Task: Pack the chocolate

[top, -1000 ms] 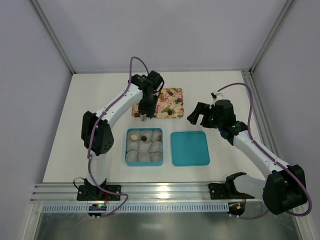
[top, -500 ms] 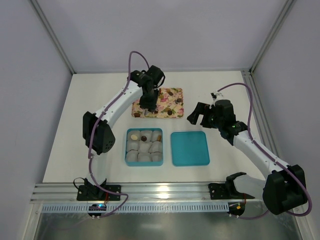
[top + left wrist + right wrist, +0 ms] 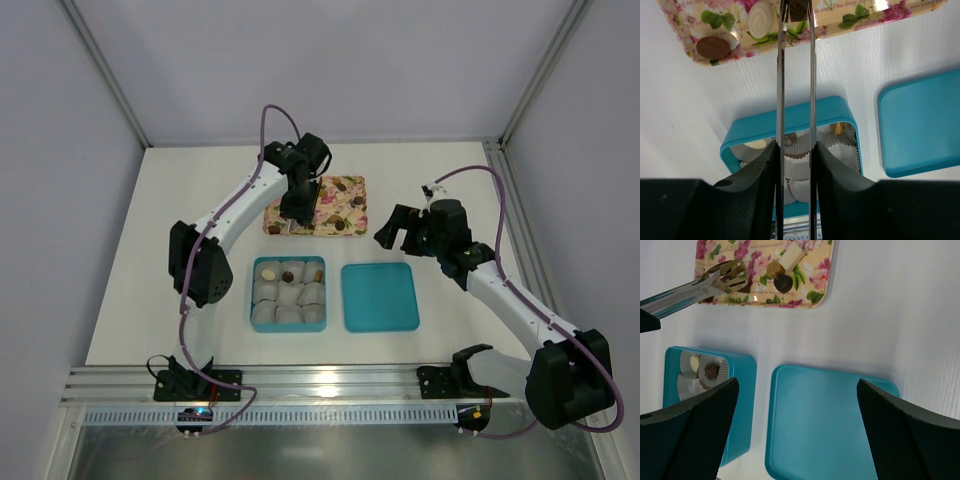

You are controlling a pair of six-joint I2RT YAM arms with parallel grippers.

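One brown chocolate (image 3: 712, 46) beside tray (image 3: 860, 19) rim

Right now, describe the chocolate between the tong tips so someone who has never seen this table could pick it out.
Find the pink floral tray beyond the teal box, then follow the metal tongs to their tips. The piece between them is a dark brown, blocky chocolate, unlike the white swirled round and the brown oval to its left.

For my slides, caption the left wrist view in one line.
Left gripper holds tongs whose tips flank a brown chocolate over the floral tray, beyond the teal box of paper cups.
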